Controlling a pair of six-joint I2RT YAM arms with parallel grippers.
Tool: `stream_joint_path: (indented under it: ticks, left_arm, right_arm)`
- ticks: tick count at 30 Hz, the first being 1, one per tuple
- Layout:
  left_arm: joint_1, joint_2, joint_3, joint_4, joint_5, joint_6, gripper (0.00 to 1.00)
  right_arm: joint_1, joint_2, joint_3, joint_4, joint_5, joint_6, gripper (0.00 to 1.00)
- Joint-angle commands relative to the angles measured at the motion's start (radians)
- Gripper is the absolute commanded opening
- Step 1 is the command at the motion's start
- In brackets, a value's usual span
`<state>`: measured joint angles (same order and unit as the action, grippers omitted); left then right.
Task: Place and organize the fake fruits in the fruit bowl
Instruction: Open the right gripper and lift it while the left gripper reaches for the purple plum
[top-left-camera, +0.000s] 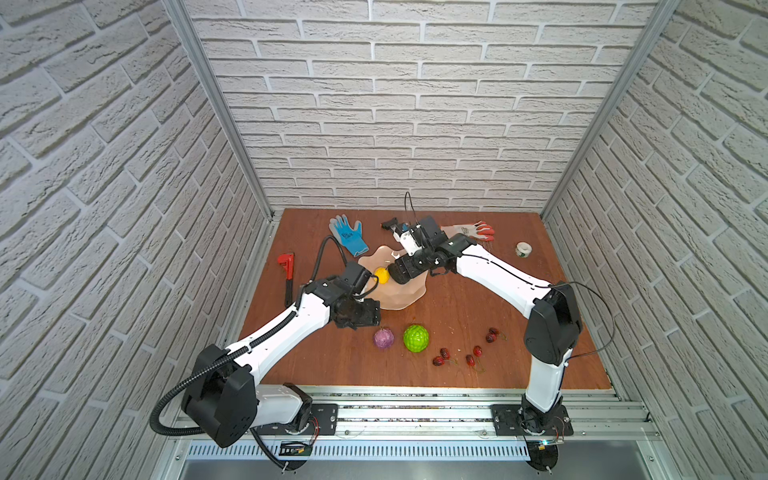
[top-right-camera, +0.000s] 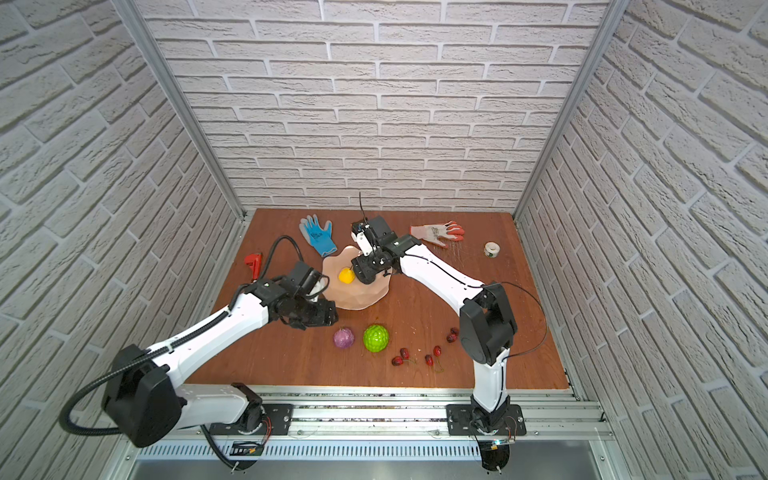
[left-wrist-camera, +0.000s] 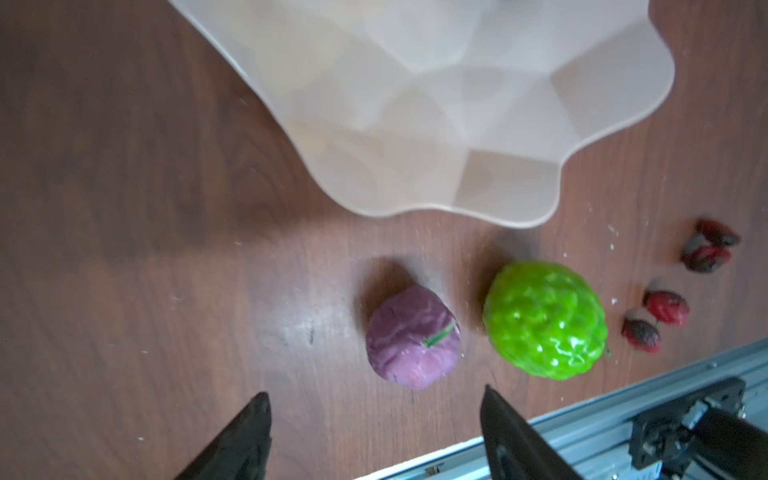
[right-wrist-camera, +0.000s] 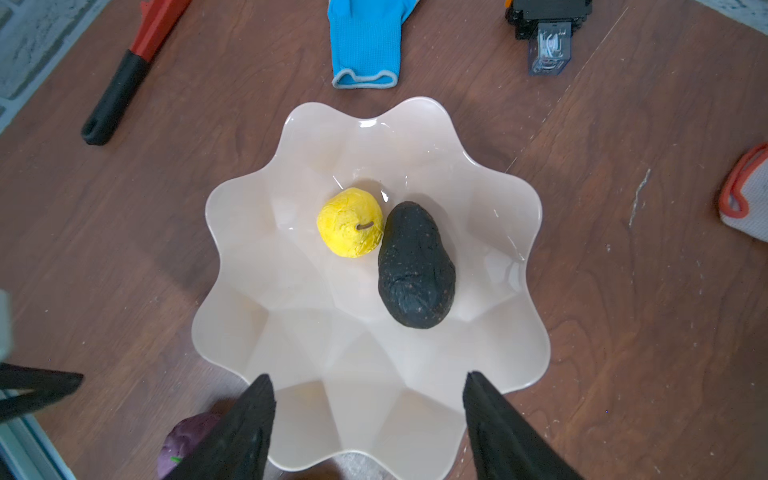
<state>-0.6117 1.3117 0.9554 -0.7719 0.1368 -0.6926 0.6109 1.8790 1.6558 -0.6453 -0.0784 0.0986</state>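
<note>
You have the bowl (right-wrist-camera: 498, 332) at the middle of the table (top-left-camera: 478, 307), with the avocado (right-wrist-camera: 415, 266) and a small fruit (right-wrist-camera: 350, 222) touching inside it. Nearer the front edge sit a round fruit (top-left-camera: 383, 338), a larger ball (top-left-camera: 416, 338) just right of it, then cherries (top-left-camera: 477, 351) further right. A wrench (top-left-camera: 286, 262) lies by the left edge.

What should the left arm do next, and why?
Probably bring the left gripper down over the purple fruit: its jaws stand open and empty just short of it, and that fruit lies on the table, outside the fruit bowl.
</note>
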Motion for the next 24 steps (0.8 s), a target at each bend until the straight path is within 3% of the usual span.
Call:
stream_joint_path:
  ticks: [1, 9, 24]
  left_arm:
    - [-0.065, 0.032, -0.023, 0.019, -0.027, -0.044, 0.82]
    - [-0.155, 0.148, 0.009, 0.029, -0.063, -0.09, 0.81]
    - [-0.183, 0.311, 0.077, 0.046, -0.095, -0.077, 0.77]
  right_arm:
    - [0.012, -0.054, -0.066, 0.084, -0.039, 0.028, 0.72]
    - [0.017, -0.063, -0.101, 0.127, -0.065, 0.056, 0.72]
    - [0.023, -0.105, -0.173, 0.165, -0.045, 0.048, 0.71]
